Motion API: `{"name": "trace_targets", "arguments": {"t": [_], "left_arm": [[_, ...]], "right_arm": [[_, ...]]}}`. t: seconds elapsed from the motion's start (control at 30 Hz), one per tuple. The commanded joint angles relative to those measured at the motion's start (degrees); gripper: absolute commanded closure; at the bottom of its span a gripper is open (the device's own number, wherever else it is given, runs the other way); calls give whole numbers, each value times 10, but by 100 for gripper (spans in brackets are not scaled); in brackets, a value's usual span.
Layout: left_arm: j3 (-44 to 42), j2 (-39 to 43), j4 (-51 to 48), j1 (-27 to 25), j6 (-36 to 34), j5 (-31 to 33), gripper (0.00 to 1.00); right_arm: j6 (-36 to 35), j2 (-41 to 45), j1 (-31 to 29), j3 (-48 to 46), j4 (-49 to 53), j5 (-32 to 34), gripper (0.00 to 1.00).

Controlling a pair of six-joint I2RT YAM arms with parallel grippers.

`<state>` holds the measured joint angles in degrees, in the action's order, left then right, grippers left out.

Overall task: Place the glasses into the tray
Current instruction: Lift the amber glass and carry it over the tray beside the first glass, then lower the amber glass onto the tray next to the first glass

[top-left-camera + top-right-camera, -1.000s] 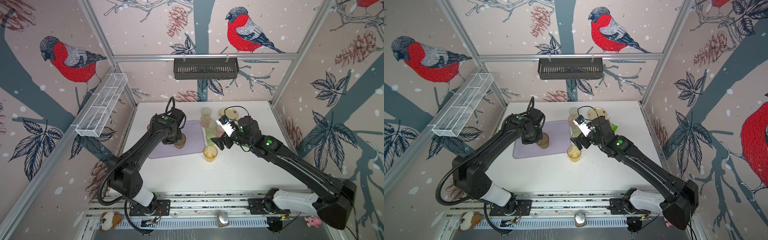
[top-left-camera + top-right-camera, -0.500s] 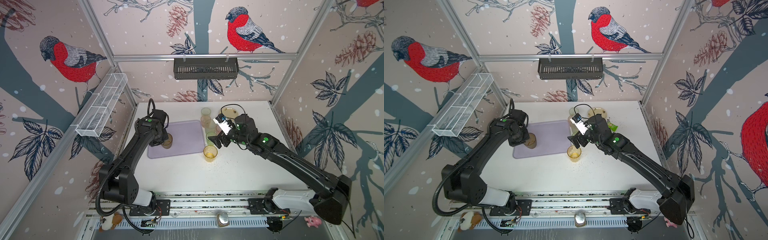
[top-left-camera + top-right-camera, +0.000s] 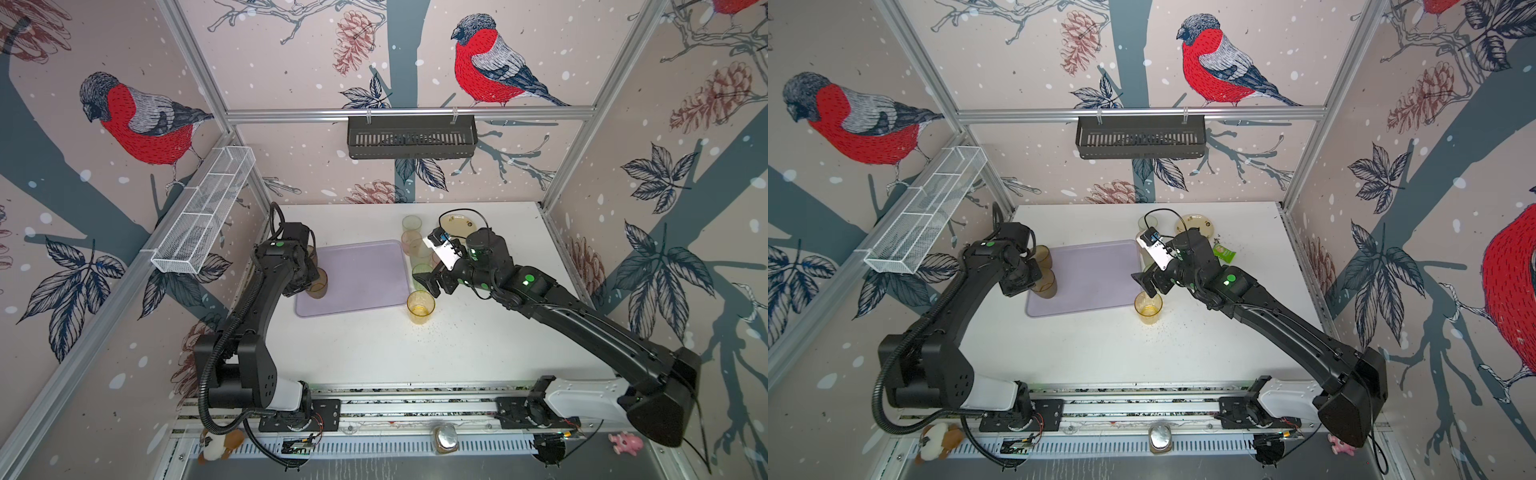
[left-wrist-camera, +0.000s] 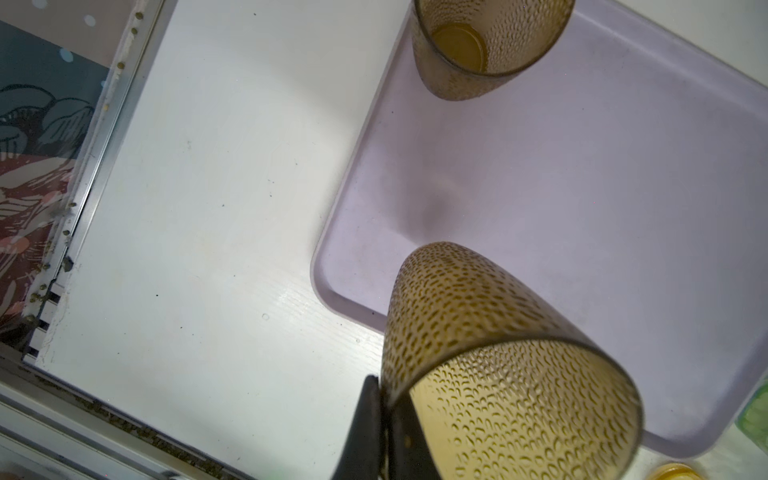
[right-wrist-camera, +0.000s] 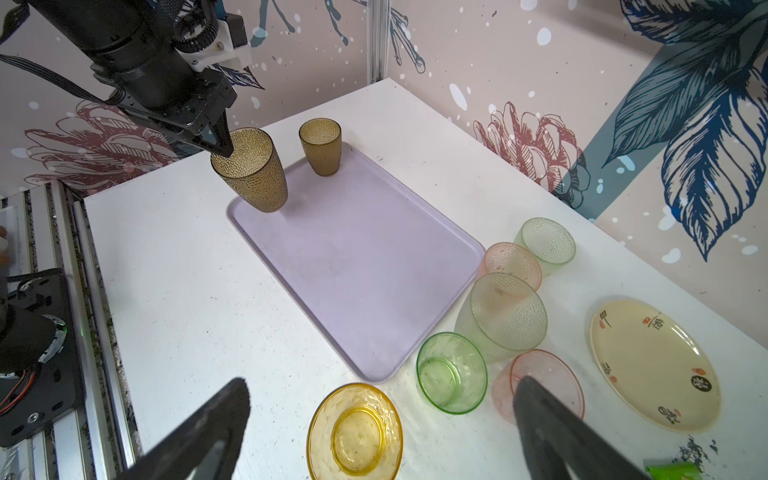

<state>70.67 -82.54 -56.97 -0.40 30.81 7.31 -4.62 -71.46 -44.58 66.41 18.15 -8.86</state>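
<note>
The lilac tray (image 3: 365, 266) (image 5: 353, 257) lies left of centre on the white table. My left gripper (image 4: 384, 386) (image 5: 220, 147) is shut on the rim of a brown glass (image 4: 498, 374) (image 5: 249, 174), which hangs tilted over the tray's front left corner. A second brown glass (image 5: 321, 145) (image 4: 486, 45) stands upright in the far left corner. My right gripper (image 5: 383, 386) (image 3: 428, 282) is open above the amber glass (image 5: 355, 432) (image 3: 420, 305), holding nothing. Green (image 5: 451, 372), pink (image 5: 513, 262) and pale clear glasses (image 5: 505, 316) cluster along the tray's right side.
A cream plate (image 5: 654, 365) lies at the back right, with a green packet (image 3: 1224, 252) beside it. A black slotted basket (image 3: 411, 137) hangs on the back wall and a white wire basket (image 3: 203, 216) on the left wall. Crumbs dot the table by the amber glass.
My left gripper has carried the brown glass leftward across the tray to its front left corner. The right gripper has shifted slightly left and stays open.
</note>
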Motion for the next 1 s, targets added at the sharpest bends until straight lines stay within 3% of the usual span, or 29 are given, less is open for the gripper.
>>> {"name": "trace_targets", "arguments": {"t": [0.0, 0.27, 0.97], "left_arm": [[1, 1, 8, 15, -20, 1, 100], [-2, -7, 26, 55, -34, -19, 100], [-39, -32, 69, 81, -39, -33, 100]], "right_arm": [[1, -1, -2, 2, -16, -3, 1], [3, -1, -2, 3, -22, -8, 0], [3, -18, -2, 0, -29, -10, 1]]}}
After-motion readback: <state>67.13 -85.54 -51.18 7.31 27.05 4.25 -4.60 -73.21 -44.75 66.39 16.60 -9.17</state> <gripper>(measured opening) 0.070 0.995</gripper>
